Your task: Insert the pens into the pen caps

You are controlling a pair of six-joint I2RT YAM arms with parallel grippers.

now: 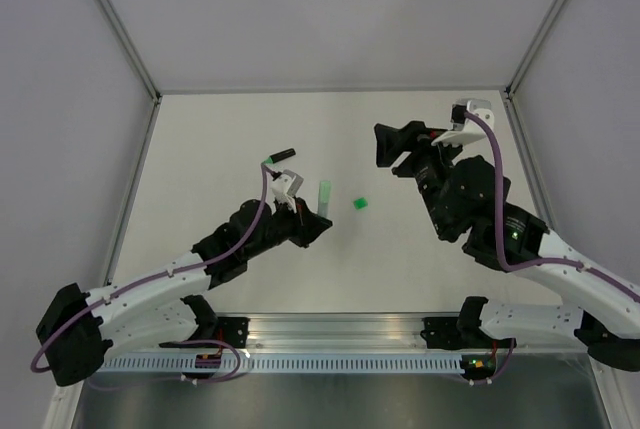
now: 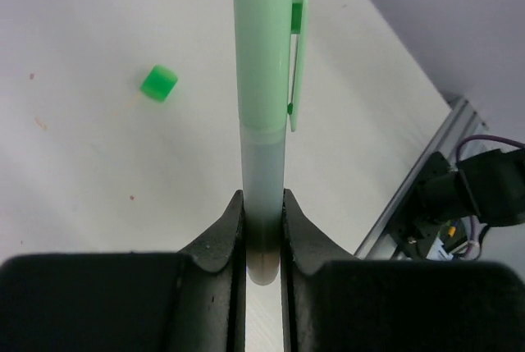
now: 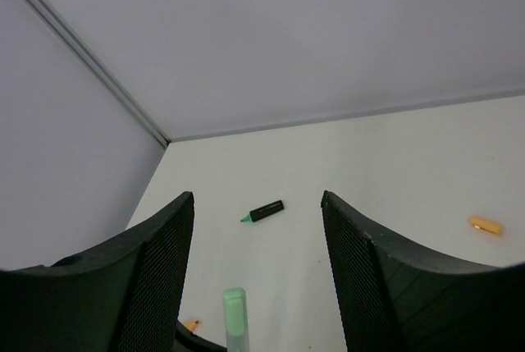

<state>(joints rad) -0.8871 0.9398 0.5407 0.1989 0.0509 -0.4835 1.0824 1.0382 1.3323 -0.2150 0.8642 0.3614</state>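
My left gripper (image 1: 312, 221) (image 2: 262, 204) is shut on the lower barrel of a pale pen (image 2: 262, 163) (image 1: 324, 195) (image 3: 235, 319). The pen stands upright and wears a light green clipped cap (image 2: 267, 40). A small bright green pen cap (image 1: 360, 204) (image 2: 158, 83) lies on the table just right of it. A black pen with a green end (image 1: 280, 156) (image 3: 264, 211) lies flat farther back. My right gripper (image 1: 392, 154) (image 3: 256, 198) hangs open above the table's right half with nothing between its fingers.
An orange piece (image 3: 486, 225) lies on the table, and another orange bit (image 3: 190, 325) peeks out beside the left gripper. White walls with metal posts (image 1: 120, 34) enclose the table. The aluminium rail (image 1: 340, 334) runs along the near edge.
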